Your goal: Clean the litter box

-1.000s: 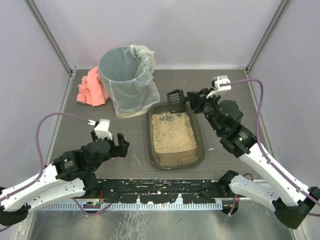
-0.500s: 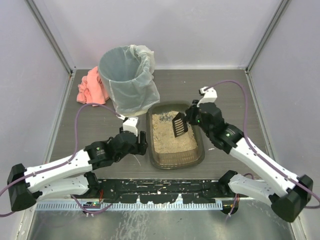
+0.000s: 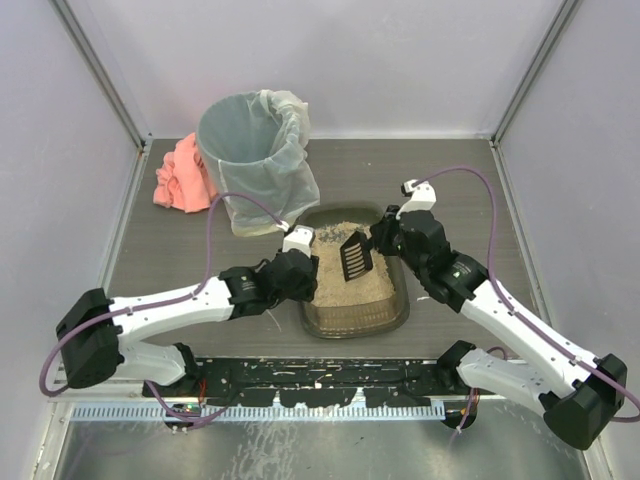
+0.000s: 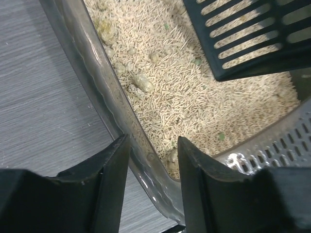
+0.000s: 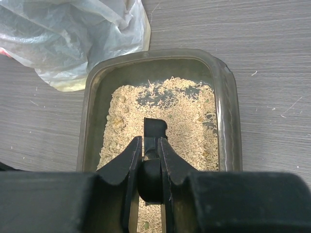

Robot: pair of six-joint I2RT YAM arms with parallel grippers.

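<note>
Left claw (image 4: 151,145) newly astride litter box (image 4: 97,63) wall

Bright, even white light from above, shadows soft and faint. Overhead view crisp, mild stretch at the edges. Sheen streaks the wall of the shallow dark brown-grey plastic litter box (image 4: 87,53); the black slotted plastic scoop (image 4: 243,34) looms slightly soft.

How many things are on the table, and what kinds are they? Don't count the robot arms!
Litter box: 1
Scoop: 1
Bin: 1
Pink cloth: 1
Total: 4
</note>
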